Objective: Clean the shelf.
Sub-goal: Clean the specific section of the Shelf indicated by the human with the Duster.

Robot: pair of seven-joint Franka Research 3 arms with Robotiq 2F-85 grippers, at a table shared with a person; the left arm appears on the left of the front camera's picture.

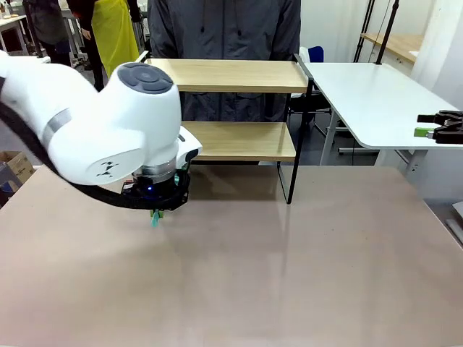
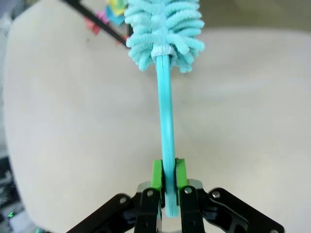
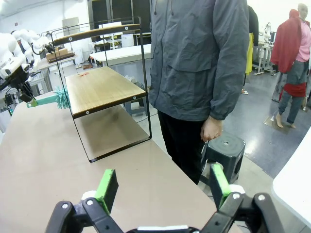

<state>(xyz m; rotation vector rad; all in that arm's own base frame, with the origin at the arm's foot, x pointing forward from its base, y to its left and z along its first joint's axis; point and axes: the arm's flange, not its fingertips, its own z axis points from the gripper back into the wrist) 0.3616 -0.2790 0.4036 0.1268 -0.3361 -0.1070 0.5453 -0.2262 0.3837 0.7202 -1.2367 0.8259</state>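
Front view: you are looking across the tan table [image 1: 289, 275] at the shelf [image 1: 239, 76], a rack of two wooden boards on a thin black frame. It stands at the table's far edge, directly in front of a person [image 1: 224, 29] in a grey jacket. The left arm's white body covers the shelf's left end.

Left wrist view: the left gripper [image 2: 168, 171] is clamped narrow on the flat teal handle of a duster [image 2: 165, 29], with a green pad pressed to either side of it. The fluffy teal head lies out ahead above the table, close to a black leg of the frame.

Right wrist view: the right gripper [image 3: 163, 184] stands wide, its pads well apart with nothing between them, held well above the table's height, off to the far right. From here you find the duster's head just beside the end of the shelf's lower board; whether it touches you cannot tell.
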